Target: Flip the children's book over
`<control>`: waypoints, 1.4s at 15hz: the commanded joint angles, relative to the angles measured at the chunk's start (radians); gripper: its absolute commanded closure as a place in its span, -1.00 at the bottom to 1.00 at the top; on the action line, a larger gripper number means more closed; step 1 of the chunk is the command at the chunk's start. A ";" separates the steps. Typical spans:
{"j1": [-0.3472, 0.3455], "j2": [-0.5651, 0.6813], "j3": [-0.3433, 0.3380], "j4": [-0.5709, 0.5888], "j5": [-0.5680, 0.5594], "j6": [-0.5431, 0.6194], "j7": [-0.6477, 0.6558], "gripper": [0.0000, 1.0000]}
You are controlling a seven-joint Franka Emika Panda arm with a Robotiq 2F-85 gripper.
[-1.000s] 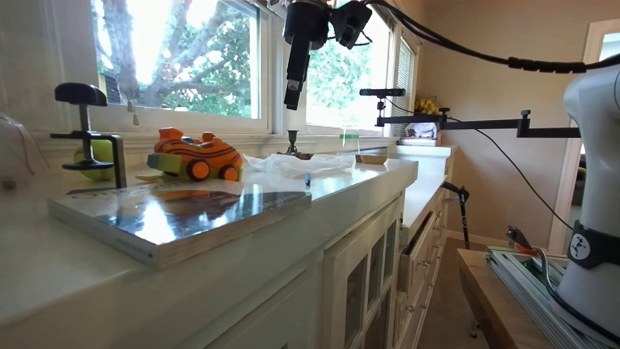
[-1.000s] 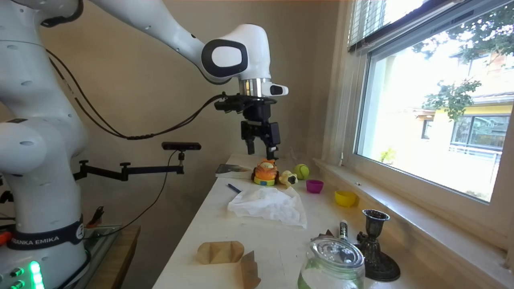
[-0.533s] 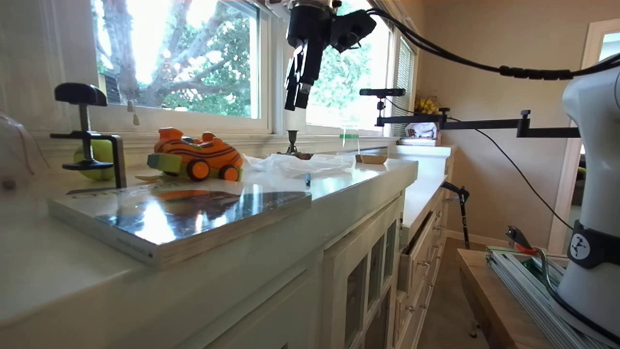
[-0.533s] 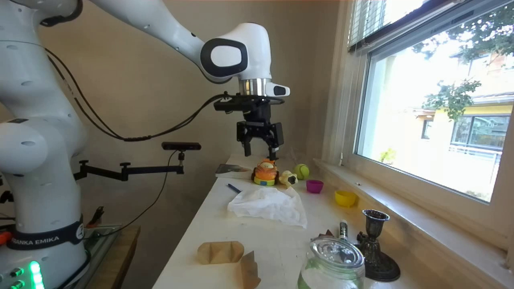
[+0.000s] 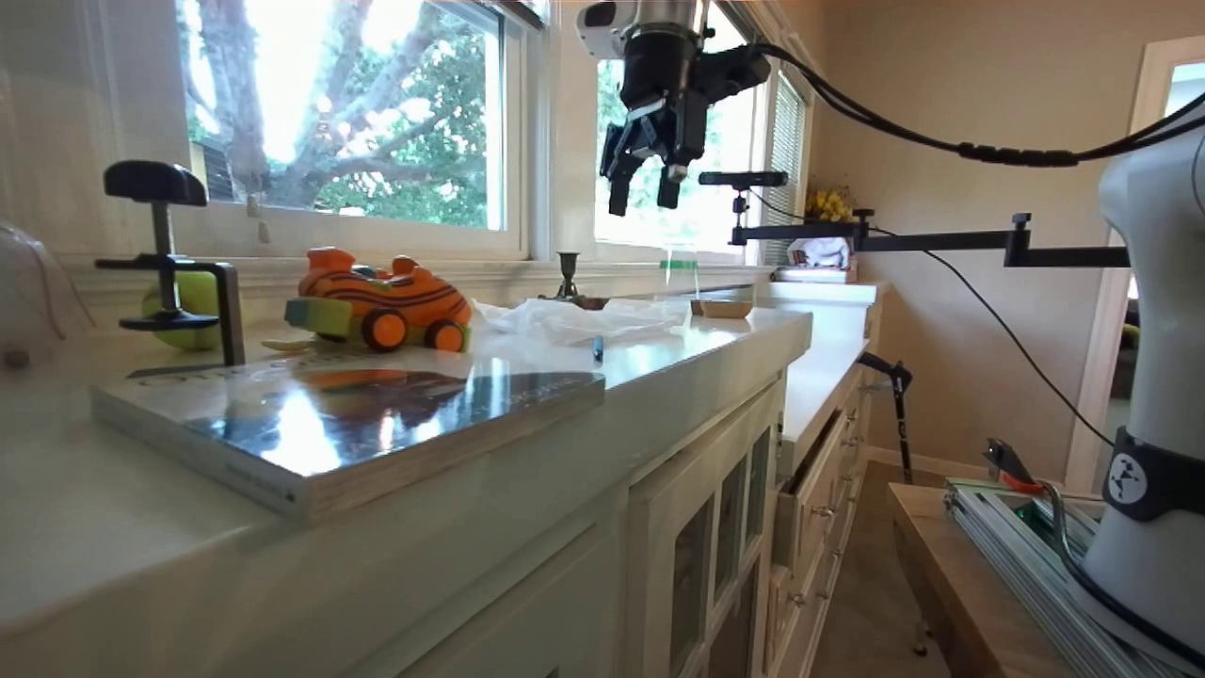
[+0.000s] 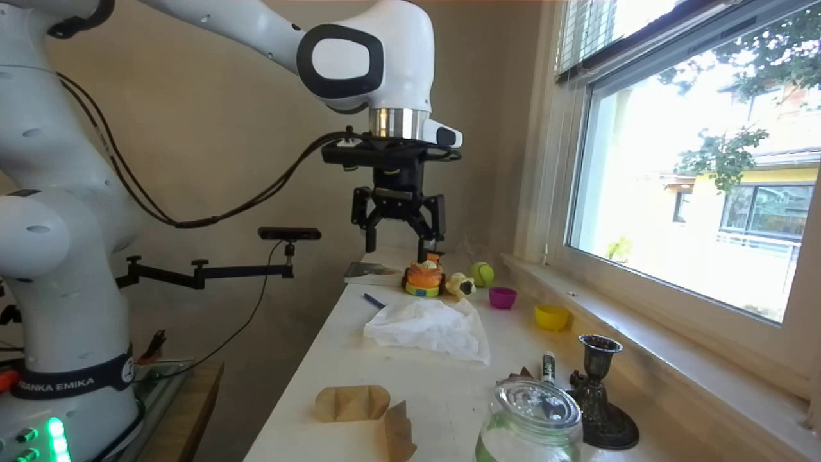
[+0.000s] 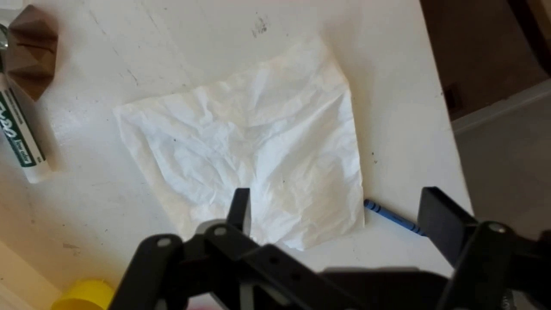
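Observation:
The children's book [image 5: 358, 414] lies flat near the counter's front edge, its glossy grey, picture-covered face up and its spine toward the camera. In an exterior view the book [image 6: 372, 273] appears small at the far end, partly behind the orange toy. My gripper [image 5: 644, 200] hangs in the air over the counter, well away from the book and pointing down. Its jaws stand wide apart with nothing between them. In the wrist view the gripper [image 7: 335, 193] spans above a crumpled white sheet [image 7: 258, 150] and a blue crayon [image 7: 394, 217]; no book shows there.
Beside the book stand an orange toy car [image 5: 381, 306], a black clamp [image 5: 165, 254] and a green ball [image 6: 482, 274]. Farther along are a purple cup [image 6: 502, 297], a yellow cup [image 6: 551, 317], a glass jar [image 6: 532, 417], a dark candlestick [image 6: 600, 398] and brown paper pieces [image 6: 353, 403].
My gripper has turned about its upright axis, so both fingers now show apart in both exterior views. It has shifted along the counter, away from the book, and stays open. The book has not moved.

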State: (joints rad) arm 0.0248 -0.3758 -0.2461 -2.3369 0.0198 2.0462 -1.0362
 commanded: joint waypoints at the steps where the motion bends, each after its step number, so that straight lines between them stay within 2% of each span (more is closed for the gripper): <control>1: -0.024 -0.001 0.016 0.001 0.007 -0.005 -0.010 -1.00; 12: -0.009 0.014 0.034 0.000 0.031 -0.003 -0.003 -1.00; 21: 0.105 0.072 0.177 0.002 0.113 0.024 -0.008 -1.00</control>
State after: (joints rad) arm 0.1048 -0.3273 -0.1030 -2.3395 0.1008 2.0483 -1.0379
